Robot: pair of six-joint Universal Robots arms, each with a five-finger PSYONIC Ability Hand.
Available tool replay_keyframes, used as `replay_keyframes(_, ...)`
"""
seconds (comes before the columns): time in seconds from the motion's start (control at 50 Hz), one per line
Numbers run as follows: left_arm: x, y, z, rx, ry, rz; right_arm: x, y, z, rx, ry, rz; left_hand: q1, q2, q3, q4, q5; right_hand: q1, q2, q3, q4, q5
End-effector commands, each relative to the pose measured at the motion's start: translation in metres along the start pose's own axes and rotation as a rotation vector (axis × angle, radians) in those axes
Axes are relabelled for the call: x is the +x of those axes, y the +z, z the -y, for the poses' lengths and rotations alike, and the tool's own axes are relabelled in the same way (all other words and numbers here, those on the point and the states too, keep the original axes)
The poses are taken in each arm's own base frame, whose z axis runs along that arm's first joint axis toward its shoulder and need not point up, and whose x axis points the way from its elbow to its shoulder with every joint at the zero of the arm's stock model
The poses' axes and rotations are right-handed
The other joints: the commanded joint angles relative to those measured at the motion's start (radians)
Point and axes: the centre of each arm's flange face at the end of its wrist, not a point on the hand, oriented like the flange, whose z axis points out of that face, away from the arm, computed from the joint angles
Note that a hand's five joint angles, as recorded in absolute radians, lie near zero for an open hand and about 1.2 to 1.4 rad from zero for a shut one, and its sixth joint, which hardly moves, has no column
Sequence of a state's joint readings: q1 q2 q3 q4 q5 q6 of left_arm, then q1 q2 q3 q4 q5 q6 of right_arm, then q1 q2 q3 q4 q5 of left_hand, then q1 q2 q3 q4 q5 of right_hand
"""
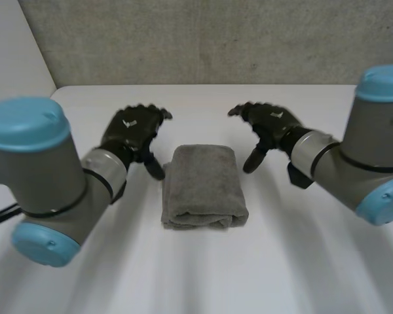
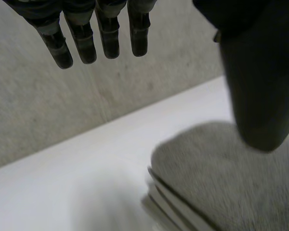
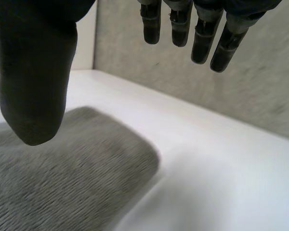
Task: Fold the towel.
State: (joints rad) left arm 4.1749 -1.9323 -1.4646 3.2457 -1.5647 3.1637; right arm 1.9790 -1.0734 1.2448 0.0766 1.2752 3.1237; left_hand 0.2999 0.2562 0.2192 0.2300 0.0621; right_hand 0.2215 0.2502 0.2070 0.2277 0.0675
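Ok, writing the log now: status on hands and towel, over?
Left robot hand open beside the towel, holding nothing. Right robot hand open on the other side, holding nothing. Towel folded, layered, flat on the table. Nothing blocking.

A white table (image 1: 301,261) carries one folded grey towel (image 1: 204,186), lying flat near its middle, stacked layers showing along one edge

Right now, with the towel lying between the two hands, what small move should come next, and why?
Probably draw both hands back, clear of the towel. It already lies as a compact folded stack on the table, layers showing at one edge; the left hand and right hand flank it with relaxed fingers, holding nothing.
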Motion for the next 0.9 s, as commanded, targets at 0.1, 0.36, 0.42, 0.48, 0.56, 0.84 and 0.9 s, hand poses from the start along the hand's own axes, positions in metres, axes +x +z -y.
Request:
replay_keyframes(0.1, -0.036, -0.015, 0.059, 0.098, -0.082, 0.143, 0.021, -0.032, 0.041, 0.101, -0.026, -0.231, -0.104, -0.060, -0.045, -0.055, -0.041, -0.047, -0.076, -0.032, -0.053, -0.068)
replay_keyframes(0.36, -0.044, -0.017, 0.061, 0.062, -0.089, 0.186, 0.024, -0.034, 0.041, 0.092, -0.096, -0.306, 0.301, 0.345, -0.045, -0.055, 0.364, -0.047, -0.076, -0.032, -0.053, -0.068)
replay_keyframes(0.42, -0.041, -0.017, 0.061, 0.065, -0.093, 0.174, 0.024, -0.035, 0.040, 0.088, -0.097, -0.307, 1.047, 1.090, -0.045, -0.055, 1.110, -0.047, -0.076, -0.032, -0.053, -0.068)
replay_keyframes(0.48, -0.039, -0.018, 0.061, 0.065, -0.096, 0.168, 0.024, -0.036, 0.040, 0.088, -0.097, -0.307, 1.096, 1.140, -0.045, -0.055, 1.160, -0.047, -0.076, -0.032, -0.053, -0.068)
replay_keyframes(0.56, -0.040, -0.018, 0.060, 0.066, -0.105, 0.167, 0.024, -0.036, 0.041, 0.091, -0.098, -0.306, 1.096, 1.140, -0.045, -0.055, 1.160, -0.047, -0.076, -0.032, -0.053, -0.068)
replay_keyframes(0.84, -0.040, -0.017, 0.061, 0.081, -0.117, 0.171, 0.024, -0.036, 0.042, 0.094, -0.098, -0.308, -0.116, -0.072, -0.045, -0.055, -0.053, -0.047, -0.076, -0.032, -0.053, -0.068)
replay_keyframes(0.9, -0.042, -0.017, 0.061, 0.079, -0.118, 0.174, 0.025, -0.036, 0.043, 0.096, -0.098, -0.311, -0.119, -0.075, -0.045, -0.055, -0.055, -0.047, -0.076, -0.032, -0.053, -0.068)
